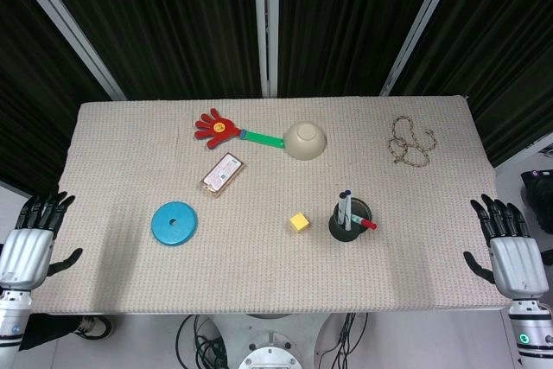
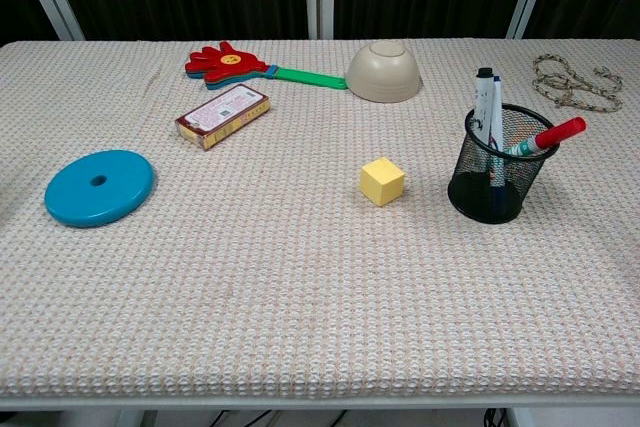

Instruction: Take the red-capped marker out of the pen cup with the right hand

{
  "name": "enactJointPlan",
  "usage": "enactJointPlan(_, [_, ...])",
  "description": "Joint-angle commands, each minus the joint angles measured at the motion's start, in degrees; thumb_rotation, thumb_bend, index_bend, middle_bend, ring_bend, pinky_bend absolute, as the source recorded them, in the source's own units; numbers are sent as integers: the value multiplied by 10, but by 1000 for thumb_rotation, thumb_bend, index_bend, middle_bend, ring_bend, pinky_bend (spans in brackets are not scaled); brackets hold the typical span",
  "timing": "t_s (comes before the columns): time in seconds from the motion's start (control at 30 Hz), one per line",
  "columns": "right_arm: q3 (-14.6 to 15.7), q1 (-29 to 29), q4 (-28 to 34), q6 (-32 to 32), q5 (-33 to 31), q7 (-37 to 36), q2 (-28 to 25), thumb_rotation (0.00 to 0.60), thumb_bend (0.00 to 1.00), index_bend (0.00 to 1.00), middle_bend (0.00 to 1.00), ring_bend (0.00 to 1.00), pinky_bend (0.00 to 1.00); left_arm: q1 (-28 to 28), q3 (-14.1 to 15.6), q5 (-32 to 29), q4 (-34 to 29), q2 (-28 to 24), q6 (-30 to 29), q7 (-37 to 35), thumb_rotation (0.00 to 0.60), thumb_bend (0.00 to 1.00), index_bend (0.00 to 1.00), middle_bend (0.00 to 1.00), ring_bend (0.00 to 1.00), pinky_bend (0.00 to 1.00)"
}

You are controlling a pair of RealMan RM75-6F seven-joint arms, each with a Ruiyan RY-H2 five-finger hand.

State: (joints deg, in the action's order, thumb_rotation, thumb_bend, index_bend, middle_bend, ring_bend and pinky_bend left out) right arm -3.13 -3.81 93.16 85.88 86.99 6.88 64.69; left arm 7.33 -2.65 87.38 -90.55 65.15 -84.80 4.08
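A black mesh pen cup [image 1: 349,220] [image 2: 498,169] stands right of the table's middle. A red-capped marker [image 1: 365,224] [image 2: 548,138] leans out of it toward the right, beside two dark-capped markers [image 1: 344,206] [image 2: 488,105] standing more upright. My right hand [image 1: 507,234] hangs off the table's right edge, fingers spread, holding nothing, well right of the cup. At the left edge my left hand [image 1: 34,229] is likewise spread and empty. Neither hand shows in the chest view.
A yellow cube [image 1: 300,222] [image 2: 382,181] lies just left of the cup. Farther off are a blue disc [image 1: 174,223], a snack box [image 1: 222,174], a red hand-clapper toy [image 1: 226,130], an upturned beige bowl [image 1: 306,140] and a coiled rope [image 1: 410,143].
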Motion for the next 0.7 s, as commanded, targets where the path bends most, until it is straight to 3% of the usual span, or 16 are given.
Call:
enactJointPlan(0.03, [-1, -1, -2, 0, -1, -2, 1, 600, 176, 0, 0, 0, 0, 2, 0, -1, -1, 0, 3, 2, 600, 185, 100, 66, 0, 29])
enactJointPlan(0.43, [-2, -16, -6, -13, 15, 7, 15, 600, 176, 0, 0, 0, 0, -2, 3, -6, -7, -4, 2, 8, 600, 185, 100, 65, 0, 27])
enactJointPlan(0.7, [-10, -53, 12, -53, 24, 35, 31, 600, 176, 33, 0, 0, 0, -5, 3, -5, -9, -2, -3, 7, 600, 185, 100, 65, 0, 29])
